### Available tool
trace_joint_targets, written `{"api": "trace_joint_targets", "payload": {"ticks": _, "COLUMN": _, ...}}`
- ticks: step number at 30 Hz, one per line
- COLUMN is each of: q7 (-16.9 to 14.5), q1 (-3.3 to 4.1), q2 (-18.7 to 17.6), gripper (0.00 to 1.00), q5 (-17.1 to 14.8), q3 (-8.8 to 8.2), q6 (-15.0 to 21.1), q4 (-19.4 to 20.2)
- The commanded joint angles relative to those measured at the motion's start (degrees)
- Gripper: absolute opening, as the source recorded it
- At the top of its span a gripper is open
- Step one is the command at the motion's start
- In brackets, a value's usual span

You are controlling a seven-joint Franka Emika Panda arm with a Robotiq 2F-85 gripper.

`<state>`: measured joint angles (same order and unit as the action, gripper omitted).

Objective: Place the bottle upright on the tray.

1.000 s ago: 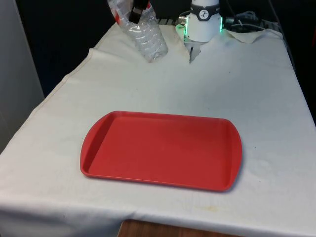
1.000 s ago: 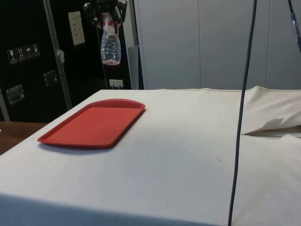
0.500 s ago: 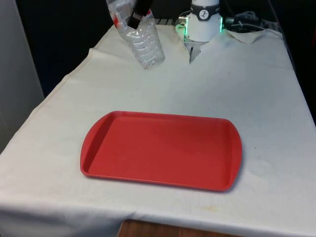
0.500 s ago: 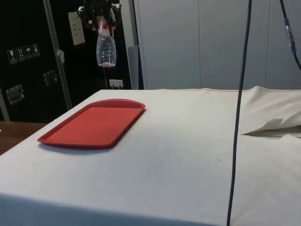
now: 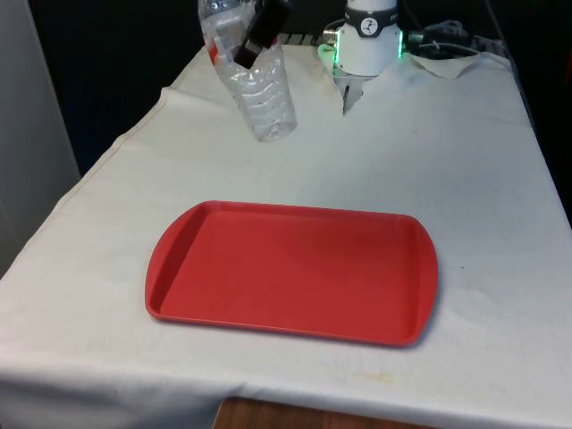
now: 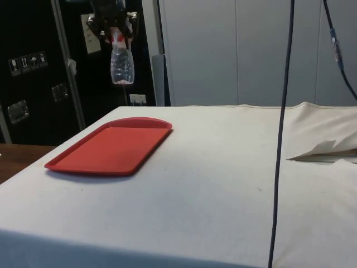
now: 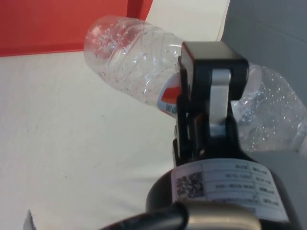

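The hand (image 5: 259,31) is clamped on a clear plastic bottle (image 5: 259,94), holding it near upright in the air above the table (image 5: 483,179), beyond the red tray's (image 5: 290,268) far edge.

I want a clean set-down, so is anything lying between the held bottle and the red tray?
Nothing visible does. The bottle hangs in the gripper above the white cloth beyond the tray, whose surface is bare.
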<state>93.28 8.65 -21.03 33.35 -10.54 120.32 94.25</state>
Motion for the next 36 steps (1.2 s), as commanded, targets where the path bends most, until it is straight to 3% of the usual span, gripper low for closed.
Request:
{"api": "trace_joint_targets", "payload": {"ticks": 1, "q7": 1.49, "q1": 0.34, "q2": -0.80, "gripper": 0.03, "q5": 0.97, "q3": -0.11, "q6": -0.11, "q4": -0.63}}
{"api": "trace_joint_targets", "payload": {"ticks": 25, "q7": 9.05, "q1": 0.23, "q2": -5.56, "gripper": 0.03, "q5": 6.36, "q3": 1.15, "q6": 0.00, "q4": -2.01}}
{"api": "trace_joint_targets", "payload": {"ticks": 33, "q7": 12.55, "q1": 0.80, "q2": -7.68, "gripper": 0.03, "q5": 8.42, "q3": 1.09, "q6": -0.06, "q4": -3.27}}
{"api": "trace_joint_targets", "payload": {"ticks": 34, "q7": 11.69, "q1": 0.52, "q2": -7.22, "gripper": 0.03, "q5": 8.02, "q3": 1.26, "q6": 0.00, "q4": -2.81}}
{"api": "trace_joint_targets", "payload": {"ticks": 36, "q7": 13.64, "q1": 0.92, "q2": -8.37, "gripper": 0.03, "q5": 9.28, "q3": 1.20, "q6": -0.23, "q4": -3.67}}
